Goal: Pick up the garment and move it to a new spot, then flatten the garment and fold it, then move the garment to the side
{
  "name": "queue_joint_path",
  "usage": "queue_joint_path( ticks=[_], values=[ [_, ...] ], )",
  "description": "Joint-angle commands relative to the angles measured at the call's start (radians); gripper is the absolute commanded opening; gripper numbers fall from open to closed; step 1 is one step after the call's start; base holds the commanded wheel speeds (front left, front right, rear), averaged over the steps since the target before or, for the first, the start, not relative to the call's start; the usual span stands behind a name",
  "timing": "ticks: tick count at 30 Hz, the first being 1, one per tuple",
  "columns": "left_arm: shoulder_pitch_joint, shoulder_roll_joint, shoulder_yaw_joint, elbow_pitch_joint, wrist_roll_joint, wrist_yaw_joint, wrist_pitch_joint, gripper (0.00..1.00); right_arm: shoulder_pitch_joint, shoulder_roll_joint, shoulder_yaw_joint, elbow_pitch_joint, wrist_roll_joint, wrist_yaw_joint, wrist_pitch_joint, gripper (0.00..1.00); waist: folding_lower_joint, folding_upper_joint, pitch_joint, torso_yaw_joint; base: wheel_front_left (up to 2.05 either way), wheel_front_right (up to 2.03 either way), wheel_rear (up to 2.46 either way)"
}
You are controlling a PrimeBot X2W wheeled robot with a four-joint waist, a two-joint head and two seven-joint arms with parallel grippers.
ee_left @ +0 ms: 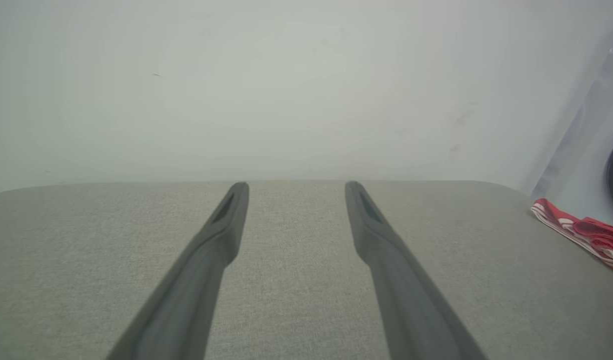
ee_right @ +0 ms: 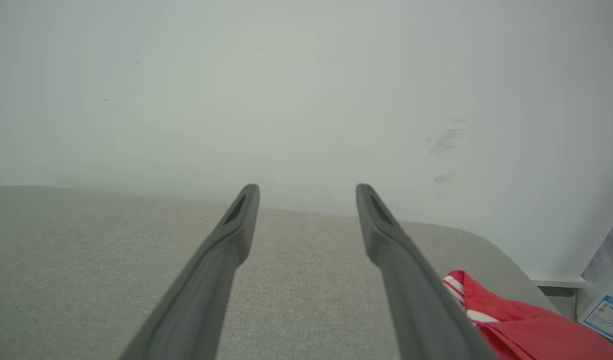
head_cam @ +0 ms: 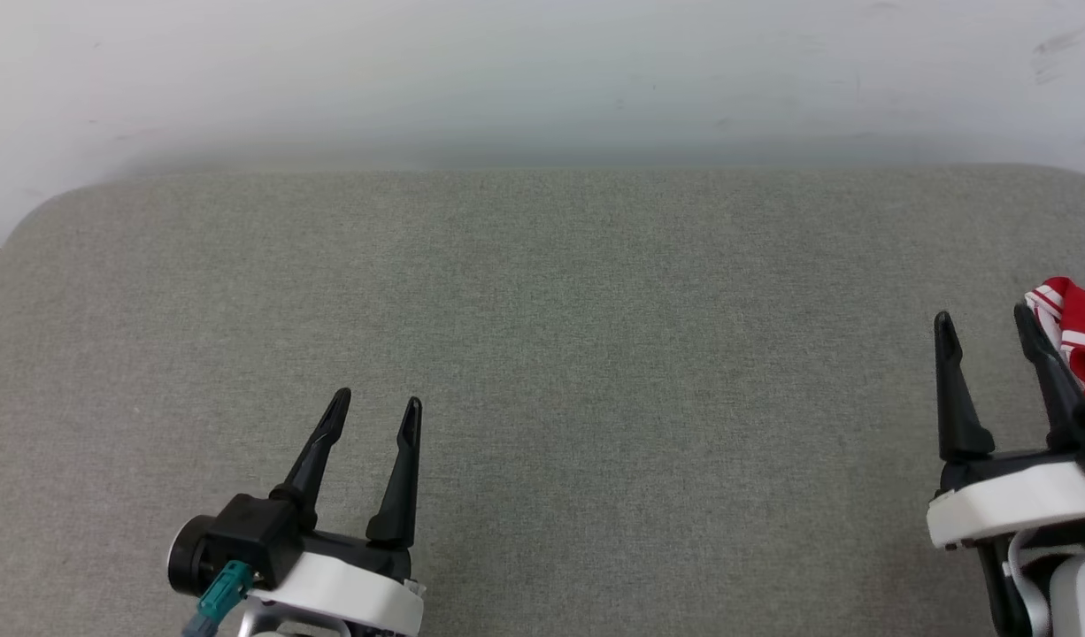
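- A grey, cloth-covered surface with rounded far corners is seen, backed by a pale, faintly scuffed wall.
- The garment is found at the surface's right edge, bunched, with red cloth and red-white striped trim showing; most of it is cut off by the frame, so whether it is folded cannot be told.
- The left claw is held wide open and empty above bare cloth, well apart from the garment.
- The right claw is likewise spread wide with nothing gripped; its outer finger is seen just beside the garment, and contact cannot be judged.
- Two stages are fitted by this: a heap waiting at the edge to be lifted, or a finished bundle set aside there. The step in hand is therefore left unsettled.
- In either case, care is judged to be needed with the right arm: the loose jersey could be snagged by that outer finger and dragged off the edge.
- The middle of the surface is seen as flat and even-textured.
- Past the right end, a blue-and-white label is glimpsed.
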Motion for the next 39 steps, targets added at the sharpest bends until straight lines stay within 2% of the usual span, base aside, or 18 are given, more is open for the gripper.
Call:
queue_joint_path(
  ticks=[1,11,21,39],
  values=[
    [0.015,-0.005,-0.005,0.008,-0.001,-0.002,-0.002,1.00,0.033,0.018,-0.001,0.003,0.016,-0.001,-0.027,1.00,0.0003,0.0000,-0.004,0.000,0.00,0.00,0.00],
    [0.040,-0.018,0.012,0.035,-0.001,-0.002,-0.002,1.00,0.114,0.074,0.037,0.070,0.027,-0.001,-0.116,1.00,0.0003,0.0000,-0.013,-0.009,0.00,0.00,0.00],
    [0.038,-0.026,0.013,0.052,-0.003,-0.002,-0.002,1.00,0.087,0.079,0.056,0.107,0.034,-0.001,-0.125,1.00,0.0003,0.0000,-0.022,-0.001,0.00,0.00,0.00],
    [0.037,-0.029,0.016,0.038,-0.006,-0.002,-0.002,1.00,0.083,0.079,0.062,0.084,0.042,-0.001,-0.125,1.00,0.0003,0.0000,-0.017,0.000,0.00,0.00,0.00]
  ],
)
